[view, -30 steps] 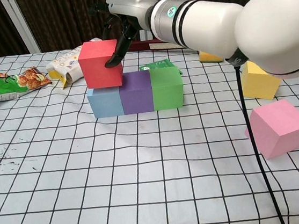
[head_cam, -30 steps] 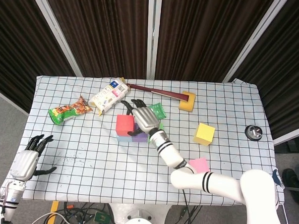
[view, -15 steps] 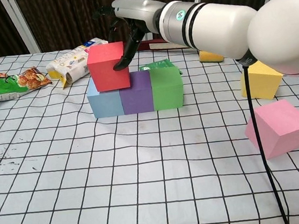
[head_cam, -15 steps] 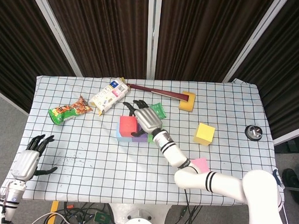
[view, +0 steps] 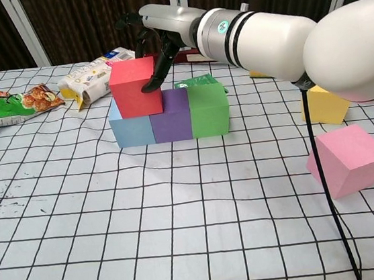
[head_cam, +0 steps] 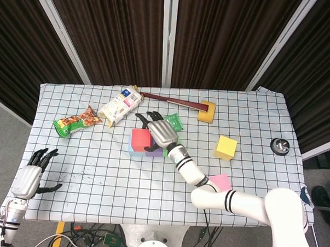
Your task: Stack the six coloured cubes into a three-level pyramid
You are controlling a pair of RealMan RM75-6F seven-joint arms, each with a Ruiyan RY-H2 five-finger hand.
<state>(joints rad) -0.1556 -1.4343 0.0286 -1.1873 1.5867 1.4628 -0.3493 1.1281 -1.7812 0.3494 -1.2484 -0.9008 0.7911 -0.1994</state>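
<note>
Right now the robot's right hand [view: 155, 39] holds the red foam cube [view: 135, 87], its dark fingers [view: 155, 76] clamped on the cube's right side. That cube sits on the bottom row, over the seam between the light blue cube [view: 130, 130] and the purple cube [view: 171, 116]; the green cube [view: 208, 109] ends the row. On the checked tabletop [view: 149, 219], the yellow cube [view: 325, 104] and pink cube [view: 348, 159] lie apart to the right. Far off at the tabletop's edge, the left hand [head_cam: 28, 179] holds nothing, fingers spread
</note>
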